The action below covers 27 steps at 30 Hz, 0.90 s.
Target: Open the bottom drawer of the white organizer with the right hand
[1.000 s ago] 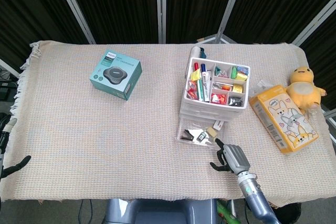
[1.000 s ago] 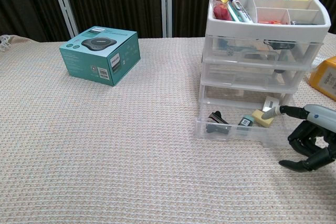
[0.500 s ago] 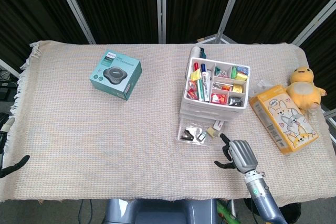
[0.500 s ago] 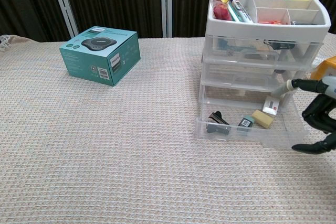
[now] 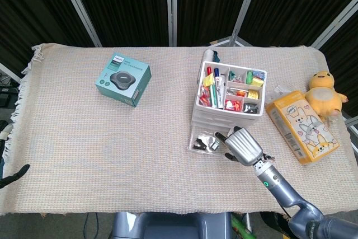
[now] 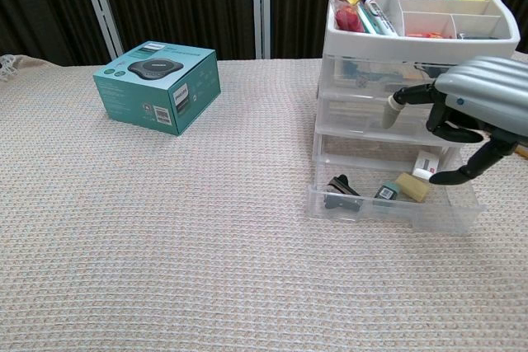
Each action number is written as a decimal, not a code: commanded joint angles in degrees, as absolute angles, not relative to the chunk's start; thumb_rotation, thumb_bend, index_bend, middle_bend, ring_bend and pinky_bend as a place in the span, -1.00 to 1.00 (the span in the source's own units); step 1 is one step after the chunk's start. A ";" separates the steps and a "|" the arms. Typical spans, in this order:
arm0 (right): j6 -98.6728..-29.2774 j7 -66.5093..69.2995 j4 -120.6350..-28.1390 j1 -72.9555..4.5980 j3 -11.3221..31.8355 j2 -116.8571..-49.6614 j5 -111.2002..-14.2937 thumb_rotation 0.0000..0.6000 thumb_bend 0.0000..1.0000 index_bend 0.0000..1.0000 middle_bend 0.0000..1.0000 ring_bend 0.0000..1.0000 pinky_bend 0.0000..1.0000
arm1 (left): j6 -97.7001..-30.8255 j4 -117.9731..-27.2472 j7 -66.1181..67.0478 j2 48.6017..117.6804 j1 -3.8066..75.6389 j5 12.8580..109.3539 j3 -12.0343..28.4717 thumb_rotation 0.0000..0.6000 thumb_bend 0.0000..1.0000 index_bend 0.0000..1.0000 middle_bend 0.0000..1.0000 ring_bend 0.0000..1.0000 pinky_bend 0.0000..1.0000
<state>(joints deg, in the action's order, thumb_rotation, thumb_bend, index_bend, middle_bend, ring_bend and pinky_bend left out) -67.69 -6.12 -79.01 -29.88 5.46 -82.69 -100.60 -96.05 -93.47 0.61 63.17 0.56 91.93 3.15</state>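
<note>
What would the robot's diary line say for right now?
bottom drawer: pulled out | right hand: above it, holding nothing | left hand: barely visible

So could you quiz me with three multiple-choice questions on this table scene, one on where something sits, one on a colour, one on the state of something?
1. Where does the yellow plush toy sit?
A. at the table's right edge
B. beside the teal box
C. inside the organizer

2. What colour is the box with the speaker picture?
A. red
B. teal
C. white

3. How is the bottom drawer of the white organizer?
A. shut flush
B. pulled out
C. removed and lying apart

Answers: 1 A, it lies past the orange carton on the right. 2 B, its sides are teal in both views. 3 B, it juts forward with small items showing inside, the right hand above it.
</note>
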 commanded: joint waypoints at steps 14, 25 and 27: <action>-67.17 -1.80 -65.97 -35.66 3.49 -89.34 -103.10 1.00 -1.00 -0.29 0.88 0.85 0.23 | -95.41 -93.26 0.71 63.25 0.67 89.44 4.27 1.00 -0.67 -1.00 -1.00 -1.00 -1.00; -67.21 2.65 -57.26 -38.65 0.29 -91.63 -105.03 1.00 -1.00 -0.27 0.88 0.85 0.23 | -94.65 -93.24 0.42 63.13 0.98 87.33 5.33 1.00 -0.67 -1.00 -1.00 -1.00 -1.00; -67.51 3.20 -56.03 -39.02 -0.50 -91.83 -105.58 1.00 -1.00 -0.27 0.88 0.85 0.23 | -94.51 -93.22 0.30 63.08 1.04 87.07 5.47 1.00 -0.68 -1.00 -1.00 -1.00 -1.00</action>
